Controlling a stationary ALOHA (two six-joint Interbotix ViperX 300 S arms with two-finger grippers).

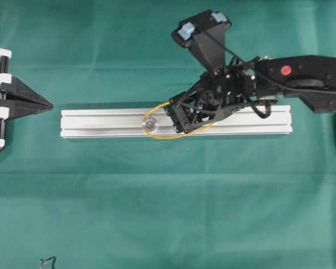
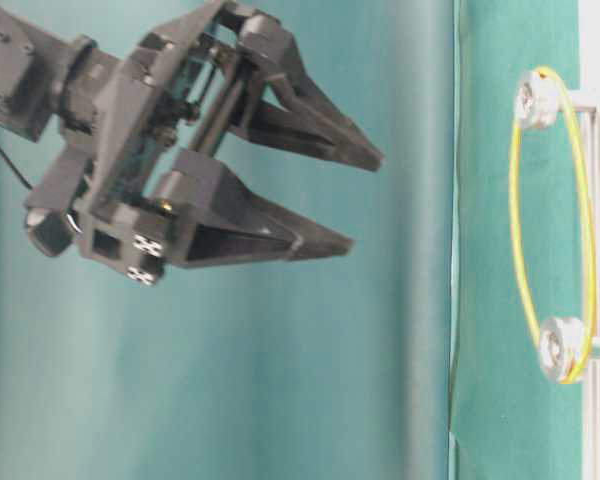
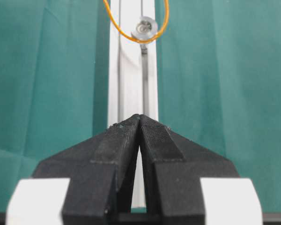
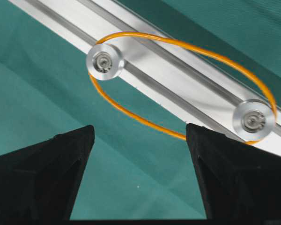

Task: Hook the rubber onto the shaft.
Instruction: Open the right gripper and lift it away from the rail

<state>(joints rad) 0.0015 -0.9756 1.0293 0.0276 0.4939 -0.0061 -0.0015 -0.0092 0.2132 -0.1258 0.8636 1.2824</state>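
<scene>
Right end effector hangs spread and empty above the rubber, a light, stretchy loop best pinched mid-span between both shafts.

The overhead view looks straight down on the whole green cloth and silver rail; the table-level view stands low and close, turned sideways; each wrist view looks close along its own fingers at the rail, sharing one pulley.
</scene>
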